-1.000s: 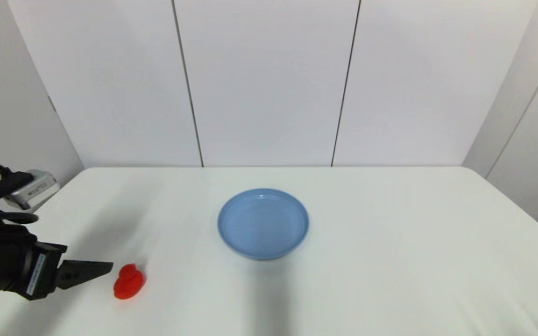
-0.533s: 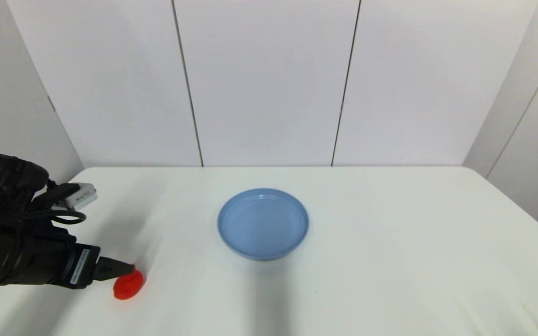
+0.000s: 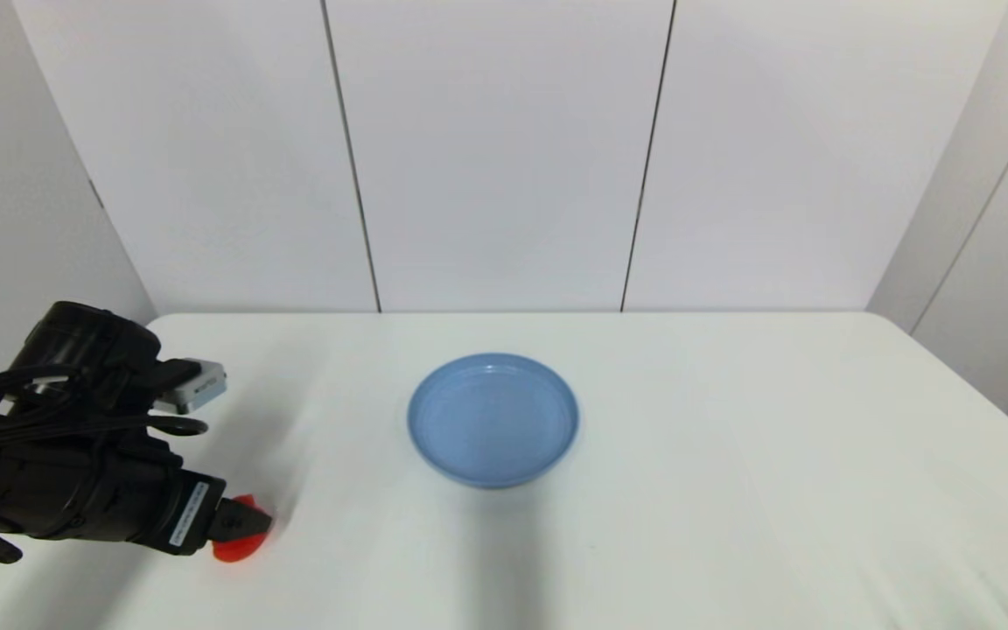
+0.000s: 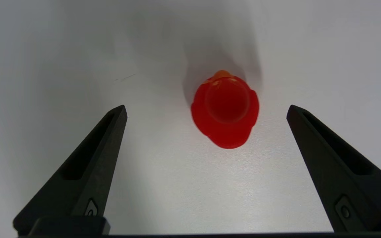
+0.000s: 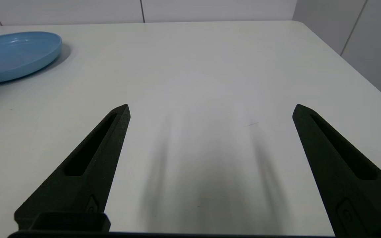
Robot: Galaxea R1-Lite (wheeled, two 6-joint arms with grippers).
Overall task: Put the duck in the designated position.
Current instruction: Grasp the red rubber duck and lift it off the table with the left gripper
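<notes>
White table (image 3: 731,455), duck (image 4: 225,110) between wide-spread left gripper (image 4: 207,110) fingers, untouched.

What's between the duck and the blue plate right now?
Nothing: bare white table runs from the duck to the blue plate, per the head view.

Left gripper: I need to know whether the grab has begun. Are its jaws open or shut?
Open. The left gripper has its jaws spread wide on either side of the red duck, neither touching it.
</notes>
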